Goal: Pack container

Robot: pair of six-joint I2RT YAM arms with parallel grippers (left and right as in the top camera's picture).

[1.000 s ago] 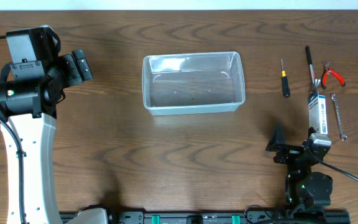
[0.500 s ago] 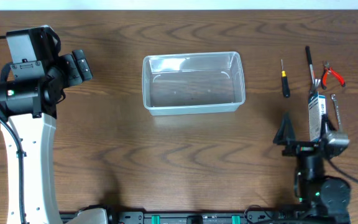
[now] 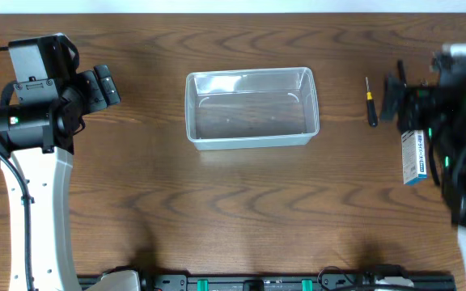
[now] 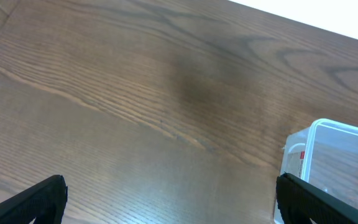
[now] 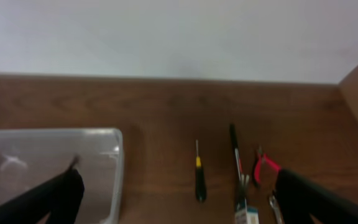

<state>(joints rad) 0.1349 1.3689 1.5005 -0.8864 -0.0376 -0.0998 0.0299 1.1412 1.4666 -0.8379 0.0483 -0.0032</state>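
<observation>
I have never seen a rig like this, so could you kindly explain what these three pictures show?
A left robot arm and a right robot arm stand at a brown wooden table. One picture looks down from above; the other two come from a camera on each wrist. The left gripper and right gripper, dark tips at the bottom corners, are open and hold nothing. In the middle lies an empty clear plastic rectangular tub. On the right arm's side lie a small black screwdriver with a yellow band, red-handled pliers and a blue-and-white packaged item.
</observation>
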